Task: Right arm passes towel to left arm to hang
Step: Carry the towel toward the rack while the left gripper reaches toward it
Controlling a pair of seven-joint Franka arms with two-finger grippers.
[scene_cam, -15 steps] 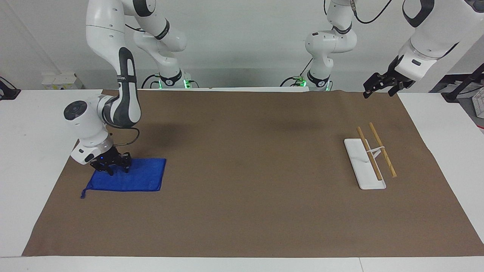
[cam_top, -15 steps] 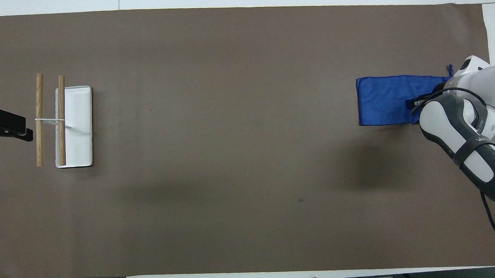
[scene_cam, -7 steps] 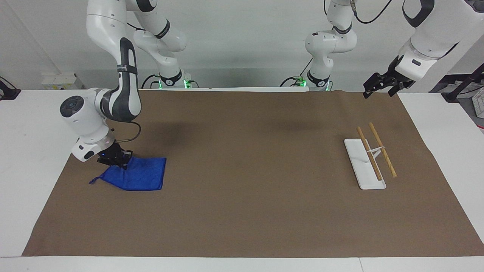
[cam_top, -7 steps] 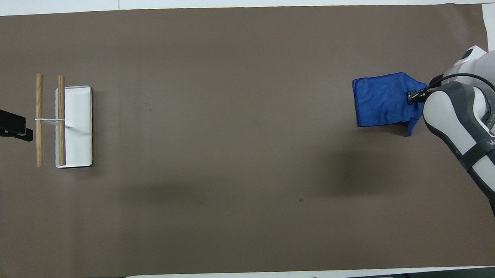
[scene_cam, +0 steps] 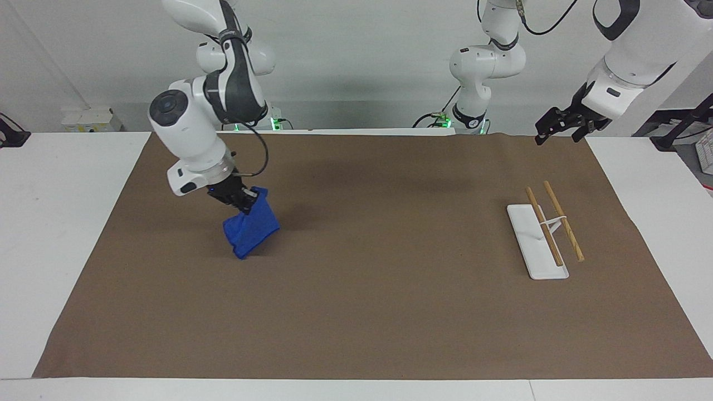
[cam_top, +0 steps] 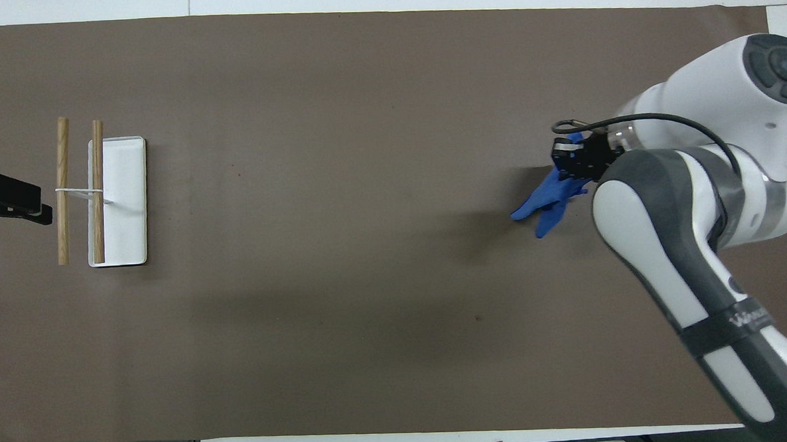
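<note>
Blue terry towel (scene_cam: 252, 228) hangs off surface, pinched in right gripper (scene_cam: 245, 201) jaws, over brown mat (scene_cam: 356, 312). Left gripper (scene_cam: 557, 127) waits w/ jaws spread, near rack.

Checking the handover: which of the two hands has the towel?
The right hand, shut on the hanging blue towel over the mat; the left hand waits open, holding nothing.

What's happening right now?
Right gripper shut on towel, lifted over mat. Left gripper open, waiting near rack. Nothing between.
</note>
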